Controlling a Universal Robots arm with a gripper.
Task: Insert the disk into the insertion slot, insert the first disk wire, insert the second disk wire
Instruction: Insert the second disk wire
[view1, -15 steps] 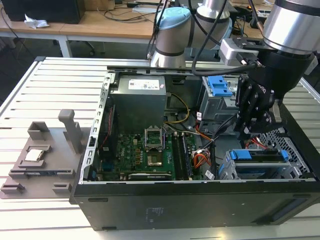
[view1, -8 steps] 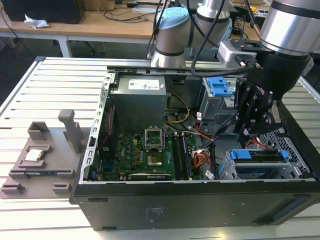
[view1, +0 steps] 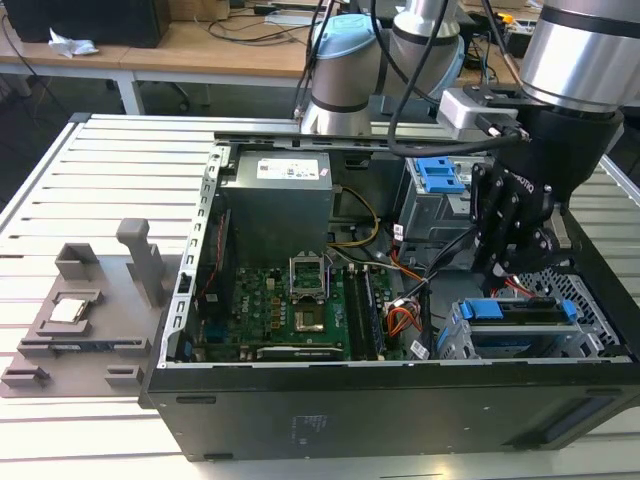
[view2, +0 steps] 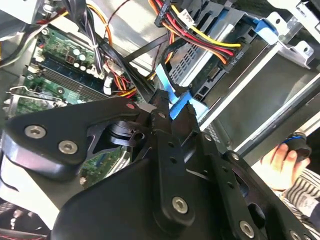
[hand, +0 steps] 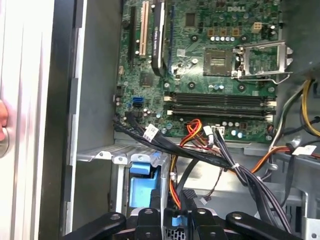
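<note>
- Not holding a wire plug: the fingers (view2: 162, 120) are part open, with nothing clamped between them. Both wrist views show the gap.
- The empty fingers are close above the rear end of the disk (view1: 490, 310). Touching or just short: cannot tell.
- The disk lies inside the insertion slot (view1: 455, 340), in the case corner at the exterior view's right. Its blue carrier shows at both ends of the bay. Judgement: disk step done.
- A black plug with red, yellow and black leads (view2: 225, 62) lies at the disk's rear edge. Seated or not: cannot tell.
- Handling (judgement): the plug is light, hard, smooth plastic on a springy flat lead that will tug sideways. Hold it by the plug body, never the lead. The contacts are thin and likely to chip if driven in tilted.
- Edges: bare sheet-metal cage rims are close around the fingers, and a dark wire bundle (hand: 220, 160) crosses just beside the fingers.
- Room: it is open above the computer case (view1: 300, 420) and tight sideways between cage and bundle. The motherboard (view1: 290, 310) is near.
- A person's hand (view2: 280, 160) is outside the case wall, apart from the fingers.
- The case rests on the slatted worktop (view1: 100, 180).
</note>
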